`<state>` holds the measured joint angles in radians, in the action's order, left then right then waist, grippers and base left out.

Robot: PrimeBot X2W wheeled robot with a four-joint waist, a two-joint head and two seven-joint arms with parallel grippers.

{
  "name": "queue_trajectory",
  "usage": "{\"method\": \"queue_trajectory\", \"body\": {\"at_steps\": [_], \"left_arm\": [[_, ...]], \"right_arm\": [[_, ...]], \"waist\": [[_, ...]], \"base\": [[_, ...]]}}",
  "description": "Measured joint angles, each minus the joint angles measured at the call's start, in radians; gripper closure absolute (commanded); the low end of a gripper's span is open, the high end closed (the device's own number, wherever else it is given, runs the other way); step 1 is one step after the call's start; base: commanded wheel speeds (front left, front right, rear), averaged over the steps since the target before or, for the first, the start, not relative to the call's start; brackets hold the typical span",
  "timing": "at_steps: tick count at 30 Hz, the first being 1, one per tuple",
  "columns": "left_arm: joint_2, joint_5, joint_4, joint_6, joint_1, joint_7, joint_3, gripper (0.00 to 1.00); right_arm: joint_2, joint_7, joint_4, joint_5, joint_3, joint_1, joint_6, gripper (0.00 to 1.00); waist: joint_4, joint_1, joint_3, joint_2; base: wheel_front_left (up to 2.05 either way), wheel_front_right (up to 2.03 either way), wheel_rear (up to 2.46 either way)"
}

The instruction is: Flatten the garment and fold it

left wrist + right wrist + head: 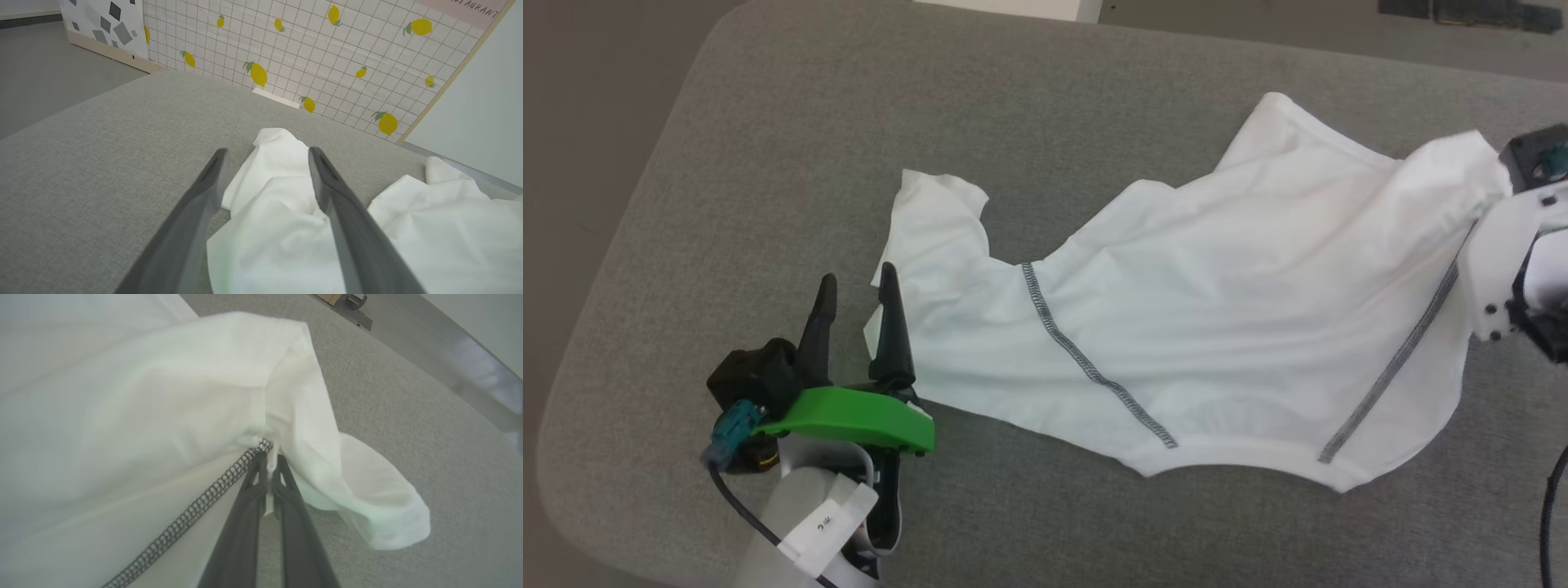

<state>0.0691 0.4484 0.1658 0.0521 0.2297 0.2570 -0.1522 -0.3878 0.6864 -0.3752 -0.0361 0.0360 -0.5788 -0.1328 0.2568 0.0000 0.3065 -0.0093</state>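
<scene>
White T-shirt (1217,310) spread rumpled over the grey pad (809,122), from its middle to its right side. Left gripper (858,276) wide open near the pad's front left, fingers straddling the shirt's edge. Right gripper (270,457) at the pad's right side, clamped on fabric beside a dark seam.

Left claw (858,273): dark fingers (892,327), green bracket (849,412), pale forearm (792,506)

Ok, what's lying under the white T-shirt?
The T-shirt lies on the grey fabric surface, visible all round it. The stretch beneath the cloth is covered, so anything flat there cannot be seen.
</scene>
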Motion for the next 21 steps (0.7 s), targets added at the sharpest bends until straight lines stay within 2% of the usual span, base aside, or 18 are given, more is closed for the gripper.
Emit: {"method": "queue_trajectory", "body": {"at_steps": [7,8,9,15,21], "left_arm": [[-0.011,0.000,0.025,-0.016,0.028,0.000,-0.023,0.00],[-0.012,0.000,0.029,-0.016,0.028,0.000,-0.023,0.00],[-0.012,0.000,0.031,-0.016,0.028,0.000,-0.023,0.00],[-0.014,-0.009,0.059,-0.024,0.026,0.000,-0.025,0.00],[-0.012,-0.027,0.095,-0.028,0.010,0.000,-0.023,0.00]], "right_arm": [[-0.009,0.000,-0.066,0.018,0.018,-0.080,0.000,1.00],[-0.007,-0.001,-0.077,0.016,0.021,-0.080,0.000,0.69],[-0.005,-0.004,-0.083,0.014,0.022,-0.080,0.001,0.00],[0.014,-0.088,-0.075,-0.049,-0.047,-0.061,0.001,0.00],[0.093,-0.238,0.079,-0.131,-0.195,0.072,0.001,0.00]], "waist": [[0.063,0.0000,0.051,0.0000],[0.069,0.0001,0.056,0.0000],[0.073,0.0000,0.058,0.0000],[0.068,0.0000,0.034,0.0000],[0.037,0.0000,-0.027,0.0000]], "base": [[0.00,0.00,0.00],[0.00,0.00,0.00],[0.00,0.00,0.00],[0.00,0.00,0.00],[0.00,0.00,0.00]]}}
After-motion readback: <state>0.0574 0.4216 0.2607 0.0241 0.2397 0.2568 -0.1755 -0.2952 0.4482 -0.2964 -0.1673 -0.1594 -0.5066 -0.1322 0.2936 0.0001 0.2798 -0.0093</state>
